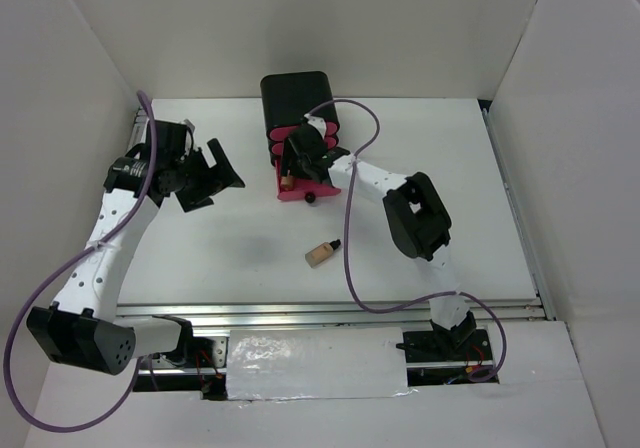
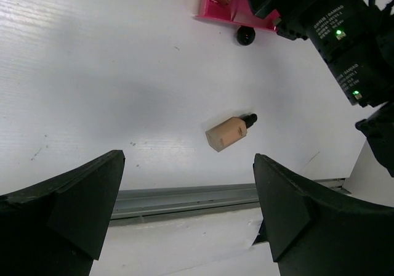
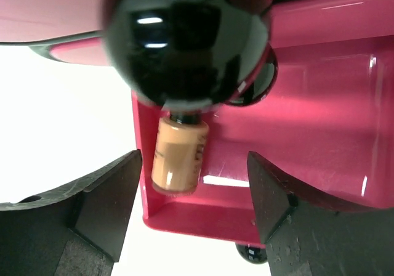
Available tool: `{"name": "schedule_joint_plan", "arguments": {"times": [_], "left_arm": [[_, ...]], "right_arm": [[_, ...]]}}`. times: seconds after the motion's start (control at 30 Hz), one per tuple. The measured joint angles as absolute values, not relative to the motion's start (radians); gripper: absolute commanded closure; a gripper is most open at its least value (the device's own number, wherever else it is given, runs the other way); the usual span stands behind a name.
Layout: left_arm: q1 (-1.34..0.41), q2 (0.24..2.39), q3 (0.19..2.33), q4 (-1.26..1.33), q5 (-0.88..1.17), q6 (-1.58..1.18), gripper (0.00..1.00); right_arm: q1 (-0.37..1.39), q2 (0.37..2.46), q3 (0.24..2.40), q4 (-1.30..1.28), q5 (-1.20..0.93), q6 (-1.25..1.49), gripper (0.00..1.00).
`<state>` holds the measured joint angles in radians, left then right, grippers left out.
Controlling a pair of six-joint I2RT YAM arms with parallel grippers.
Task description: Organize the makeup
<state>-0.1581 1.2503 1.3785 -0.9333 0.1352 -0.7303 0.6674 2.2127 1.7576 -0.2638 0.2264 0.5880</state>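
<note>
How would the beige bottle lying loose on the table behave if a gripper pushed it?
The beige bottle lies on its side and its body looks flat-faced, so it would probably slide rather than roll. It looks small and rigid, so likely light.

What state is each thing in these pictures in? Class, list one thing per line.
Bottom drawer: pulled open.
Bottle in drawer: lying flat.
Loose bottle: lying on its side, capped.
Left tool: open, empty.
Right tool: open, above the drawer.
</note>
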Motion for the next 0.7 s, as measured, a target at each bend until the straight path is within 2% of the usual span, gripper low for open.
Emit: {"name": "schedule_joint_plan", "arguments": {"times": [0.1, 0.2, 0.27, 0.3, 0.5, 0.7], "left_arm": [[-0.158, 1.250, 1.369, -0.921, 0.134, -0.710, 0.01], [-0.159, 1.250, 1.352, -0.903, 0.133, -0.679, 0.00], [-0.170, 1.258, 1.328, -0.888, 0.126, -0.649, 0.01], [-0.184, 1.267, 1.321, -0.885, 0.118, -0.631, 0.01], [-0.463, 1.457, 1.324, -0.854, 0.051, -0.541, 0.01], [-0.714, 1.659, 1.375, -0.830, 0.047, -0.439, 0.01]], "right_arm": [[0.667, 2.160, 1.720, -0.265, 0.224, 0.599, 0.22], [0.667, 2.060, 1.642, -0.257, 0.228, 0.621, 0.17], [0.666, 1.951, 1.562, -0.259, 0.237, 0.646, 0.10], [0.665, 1.895, 1.524, -0.263, 0.244, 0.661, 0.01], [0.585, 1.581, 1.312, -0.297, 0.247, 0.749, 0.00], [0.524, 1.388, 1.124, -0.427, 0.258, 0.778, 0.00]]}}
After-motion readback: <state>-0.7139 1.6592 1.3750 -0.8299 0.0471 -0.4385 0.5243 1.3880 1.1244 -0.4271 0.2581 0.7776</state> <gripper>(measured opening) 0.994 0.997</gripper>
